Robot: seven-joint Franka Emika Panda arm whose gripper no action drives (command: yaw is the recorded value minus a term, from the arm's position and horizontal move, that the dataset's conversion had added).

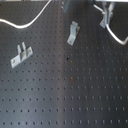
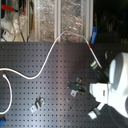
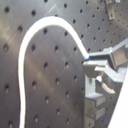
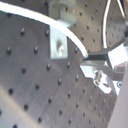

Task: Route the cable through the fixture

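Closest to my wrist cameras, the cable [image 3: 30,55] arcs over the perforated surface [image 3: 45,100] into the jaws, which pinch it. In the second exterior view it trails from center-right to the left edge, past a bracket [image 2: 75,88].

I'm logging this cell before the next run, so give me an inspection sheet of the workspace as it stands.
Surface: black perforated board, bare over much of the first exterior view.
Job's things: white cable curving across the board; three metal brackets standing apart.
Clutter: a blue item at the board's front-left corner, another at its back edge.
Grippers: claw shut on the cable partway along, close to the third bracket.
Cables: the white cable's far end runs off the second exterior view's left.
Surroundings: shelf with blurred items behind the board; white robot arm.
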